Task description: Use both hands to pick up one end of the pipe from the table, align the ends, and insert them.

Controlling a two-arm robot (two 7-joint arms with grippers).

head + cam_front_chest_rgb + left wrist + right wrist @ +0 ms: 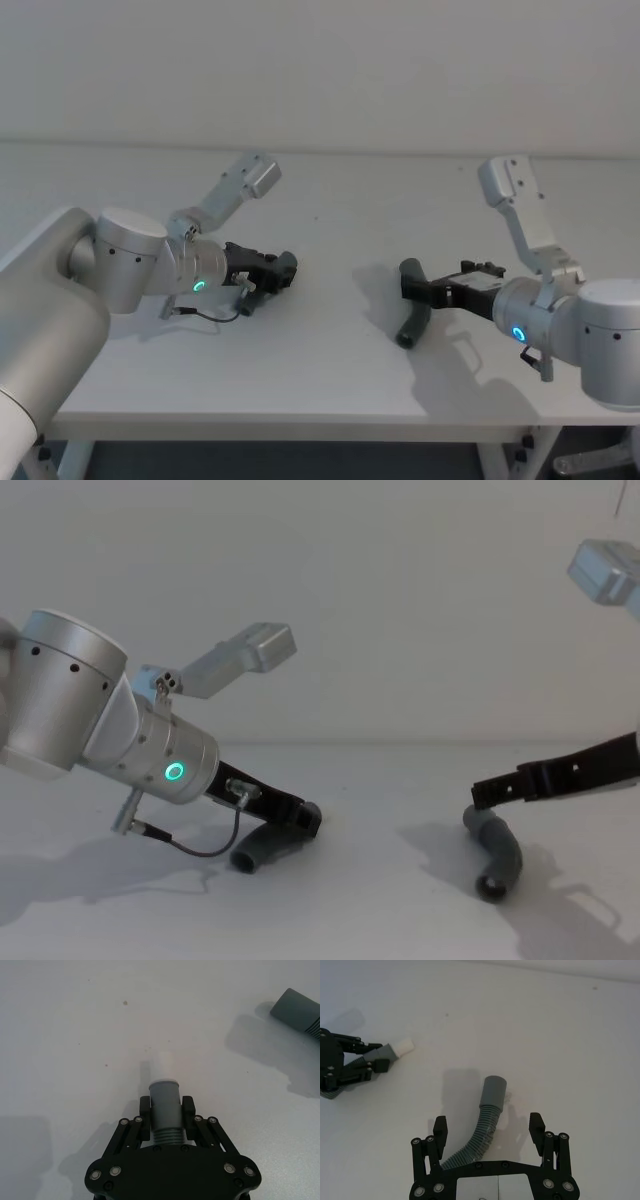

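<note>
Left gripper (166,1110) is down low over the table's (330,380) left half. Its fingers are clamped on the smooth collar of a grey pipe piece (165,1091), with the white tip (164,1062) poking out ahead. Over on the table's right half, the right gripper (488,1129) has its fingers spread wide, astride the bent corrugated pipe piece (487,1110), fingertips clear on either side. That piece's lower mouth rests on the table. The two pieces are well apart.
</note>
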